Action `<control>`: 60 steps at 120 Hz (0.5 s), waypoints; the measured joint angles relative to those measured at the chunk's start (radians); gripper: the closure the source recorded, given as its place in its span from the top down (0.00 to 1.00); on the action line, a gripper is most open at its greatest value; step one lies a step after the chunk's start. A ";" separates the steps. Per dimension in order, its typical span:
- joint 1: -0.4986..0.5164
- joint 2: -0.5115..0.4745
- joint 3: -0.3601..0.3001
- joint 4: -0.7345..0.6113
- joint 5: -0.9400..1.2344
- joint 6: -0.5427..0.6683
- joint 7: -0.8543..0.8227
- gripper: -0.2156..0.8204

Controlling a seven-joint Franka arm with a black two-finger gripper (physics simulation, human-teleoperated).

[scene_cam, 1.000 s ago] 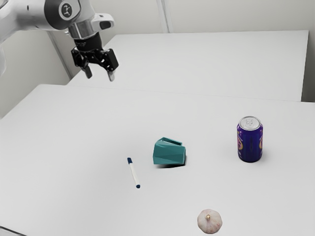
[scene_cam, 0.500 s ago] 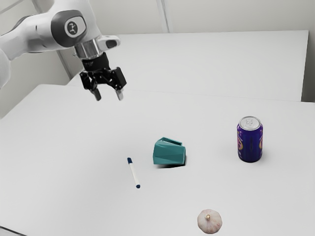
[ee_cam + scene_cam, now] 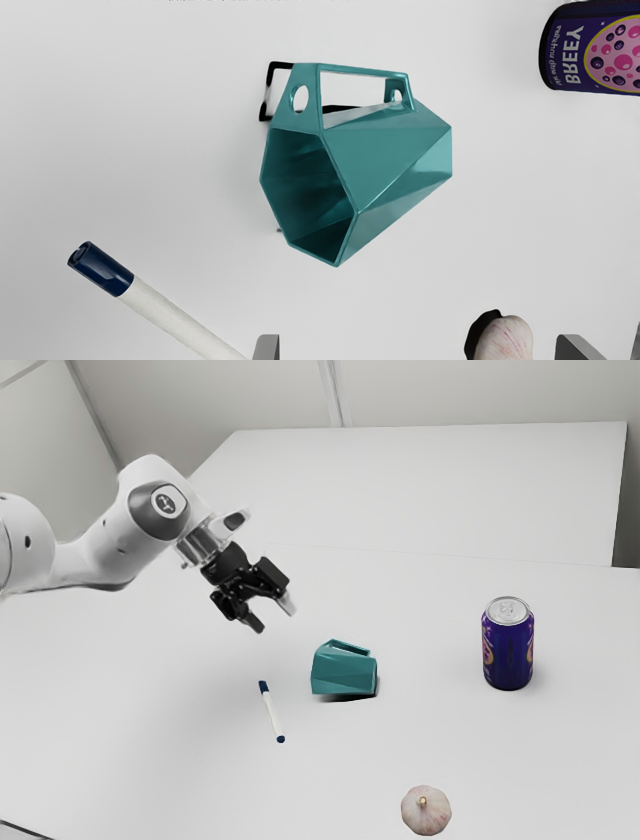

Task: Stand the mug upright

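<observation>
The grey-tipped metal fingers (image 3: 268,347) stand wide open with nothing between them, above the white tabletop (image 3: 150,760) and short of the teal, many-faceted mug (image 3: 385,155). The mug lies on its side on the tabletop, its dark hollow mouth (image 3: 310,190) turned toward the slim white marker with dark blue ends (image 3: 170,310), its base toward the purple printed drinks can (image 3: 507,645), which stands upright well apart. The angular teal handle (image 3: 364,71) juts out on the side away from the pale, pink-streaked garlic bulb (image 3: 505,340).

I'd expect the mug to be stiff and fairly light for its bulk, being hollow. The glossy skin may be slippery, and if it is ceramic, the rim and thin handle could chip under a knock. The body looks the best place to take hold: one of the fingers on each side, pads flat on opposing facets rather than on a ridge, where the mug might roll or twist. The handle would give a narrow pinch with the weight off to one side, so the mug could swing as it is tipped mouth upward. A firm, moderate squeeze and a gentle lowering onto the base should suit it
</observation>
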 joint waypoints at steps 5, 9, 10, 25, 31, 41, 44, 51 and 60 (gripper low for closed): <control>0.017 0.016 0.000 -0.006 -0.024 0.010 0.029 0.79; 0.029 0.031 0.000 -0.008 -0.042 0.017 0.051 0.79; 0.032 0.035 0.000 -0.008 -0.047 0.019 0.057 0.79; 0.038 0.081 -0.001 -0.020 -0.130 0.040 0.147 0.79; 0.036 0.098 -0.001 -0.028 -0.164 0.044 0.185 0.79; 0.035 0.125 -0.002 -0.034 -0.205 0.048 0.244 0.79; 0.035 0.135 -0.002 -0.034 -0.214 0.047 0.261 0.79; 0.035 0.147 -0.003 -0.035 -0.229 0.045 0.297 0.79; 0.033 0.156 -0.005 -0.035 -0.250 0.035 0.342 0.79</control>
